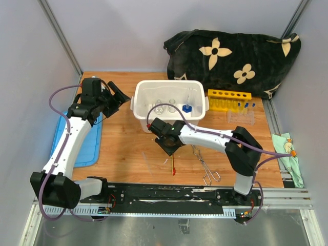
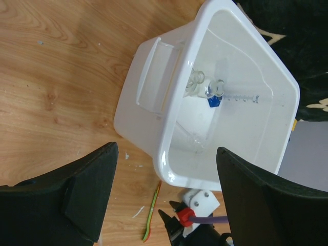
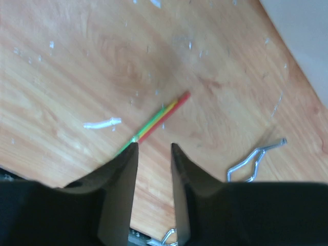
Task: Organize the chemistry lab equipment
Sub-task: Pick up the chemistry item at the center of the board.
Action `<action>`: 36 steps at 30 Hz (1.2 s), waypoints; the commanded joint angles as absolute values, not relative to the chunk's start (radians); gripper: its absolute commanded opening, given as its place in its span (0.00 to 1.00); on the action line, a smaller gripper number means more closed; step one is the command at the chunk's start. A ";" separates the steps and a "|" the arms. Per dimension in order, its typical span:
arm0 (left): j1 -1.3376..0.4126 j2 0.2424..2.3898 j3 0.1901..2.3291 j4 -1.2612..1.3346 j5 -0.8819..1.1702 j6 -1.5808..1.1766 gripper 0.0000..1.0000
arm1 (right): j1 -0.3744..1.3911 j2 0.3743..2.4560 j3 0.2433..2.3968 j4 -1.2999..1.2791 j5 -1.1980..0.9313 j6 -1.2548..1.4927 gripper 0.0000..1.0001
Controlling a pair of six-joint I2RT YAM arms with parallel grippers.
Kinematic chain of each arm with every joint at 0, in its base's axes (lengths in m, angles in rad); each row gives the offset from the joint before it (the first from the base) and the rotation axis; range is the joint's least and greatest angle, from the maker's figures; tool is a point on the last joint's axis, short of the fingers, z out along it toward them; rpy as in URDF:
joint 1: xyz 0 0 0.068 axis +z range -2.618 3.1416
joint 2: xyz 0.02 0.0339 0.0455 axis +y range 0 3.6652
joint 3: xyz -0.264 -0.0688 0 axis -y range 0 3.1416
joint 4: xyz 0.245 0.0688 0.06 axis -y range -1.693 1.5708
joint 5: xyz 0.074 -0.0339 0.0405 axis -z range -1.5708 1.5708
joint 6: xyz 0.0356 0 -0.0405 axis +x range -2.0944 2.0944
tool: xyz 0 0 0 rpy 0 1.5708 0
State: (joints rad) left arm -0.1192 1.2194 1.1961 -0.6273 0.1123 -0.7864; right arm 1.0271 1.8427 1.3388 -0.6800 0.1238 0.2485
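My right gripper [image 1: 169, 147] hangs low over the table in front of the white tub [image 1: 139, 110], open with a narrow gap [image 3: 154, 147]. The red-tipped stick [image 1: 173, 166] lies on the wood; in the right wrist view the stick [image 3: 163, 115] runs under the left fingertip [image 3: 132, 149], with nothing between the jaws. Metal tongs [image 1: 206, 165] lie to its right and also show in the right wrist view [image 3: 254, 161]. My left gripper [image 1: 119, 96] is wide open and empty [image 2: 166, 169] left of the tub. Small beakers [image 2: 197, 82] and a blue-capped piece [image 2: 213, 101] sit inside the tub.
The yellow holed rack [image 1: 229, 99] and the clear rack with blue-capped tubes [image 1: 241, 116] stand right of the tub. Thin rods [image 1: 146, 162] lie left of the stick. A blue lid [image 1: 84, 146] lies at the left edge. The black flowered cloth [image 1: 236, 61] is at the back.
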 commanded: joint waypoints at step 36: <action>-0.110 1.140 1.235 -0.664 0.030 -0.795 0.82 | 1.170 1.718 1.141 -0.599 0.157 0.425 0.42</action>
State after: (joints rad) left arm -0.1192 1.1744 1.2194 -0.6548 0.0597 -0.7910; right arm 1.1522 1.6691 1.1244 -0.6151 0.1551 0.4126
